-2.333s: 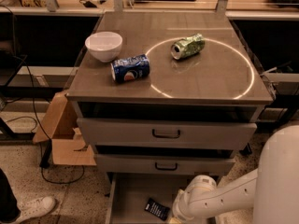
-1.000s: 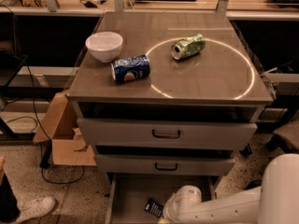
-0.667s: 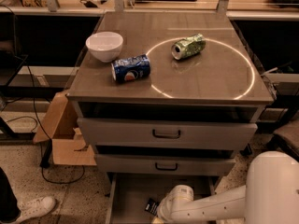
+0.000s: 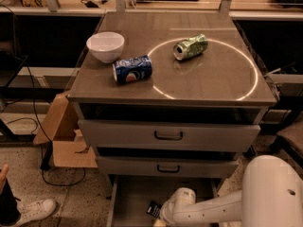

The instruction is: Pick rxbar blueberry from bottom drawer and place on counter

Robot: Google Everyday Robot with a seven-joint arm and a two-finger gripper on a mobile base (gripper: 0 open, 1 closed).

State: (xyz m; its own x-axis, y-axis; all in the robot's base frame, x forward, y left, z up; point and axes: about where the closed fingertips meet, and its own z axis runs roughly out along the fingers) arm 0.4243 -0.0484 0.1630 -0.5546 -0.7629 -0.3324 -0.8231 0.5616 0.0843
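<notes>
gripper (image 4: 163, 217) in bottom drawer (image 4: 130, 193), beside rxbar blueberry (image 4: 152, 208) (dark wrapper)

Our arm (image 4: 215, 208) lies near-horizontal. The gripper (image 4: 161, 219) sits low at its left end, angled downward. The rounded wrist (image 4: 180, 202) is just above-right of it, the body (image 4: 274, 193) far right.

Counter (image 4: 213, 86) bears bowl (image 4: 105, 46), Pepsi can (image 4: 132, 69), green can (image 4: 190, 47); gripper (image 4: 161, 217) in bottom drawer (image 4: 129, 196)
</notes>
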